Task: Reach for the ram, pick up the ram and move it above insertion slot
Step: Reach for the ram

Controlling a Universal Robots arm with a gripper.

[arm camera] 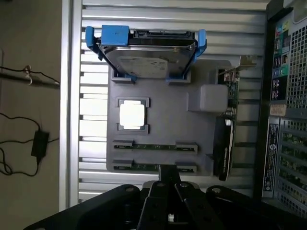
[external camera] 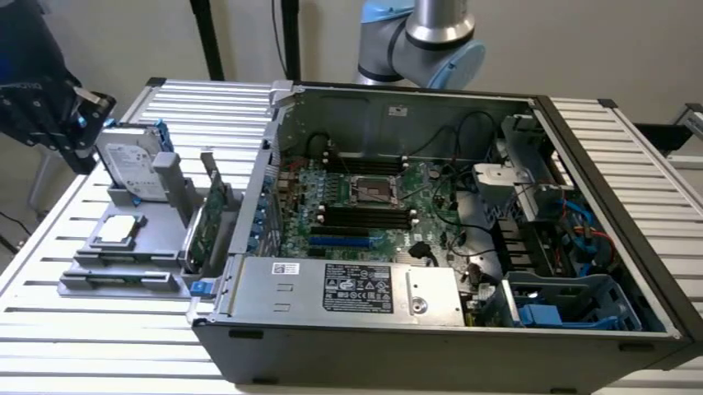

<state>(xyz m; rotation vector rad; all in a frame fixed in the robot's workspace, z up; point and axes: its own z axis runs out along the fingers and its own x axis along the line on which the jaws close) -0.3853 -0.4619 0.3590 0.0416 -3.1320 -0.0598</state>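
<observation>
Two thin green ram sticks lie edge-up in a grey holder [arm camera: 163, 115]: one ram [arm camera: 154, 146] farther from my fingers, the other ram [arm camera: 144, 167] just past my fingertips. In the exterior view the holder [external camera: 143, 226] stands at the exterior view's left of the open computer case, with a ram stick [external camera: 121, 278] in its front rail. My gripper [arm camera: 167, 173] hovers above the holder's ram end, shut with nothing in it. It is the black gripper [external camera: 49, 111] at the exterior view's upper left. The black memory slots [external camera: 360, 217] sit on the motherboard inside the case.
The holder also carries a silver hard drive in a blue frame [arm camera: 149, 55], a processor chip [arm camera: 131, 115] and a tall green expansion card [arm camera: 225, 129]. The case wall [external camera: 247, 214] rises beside the holder. A black cable and adapter [arm camera: 39, 143] lie on the floor.
</observation>
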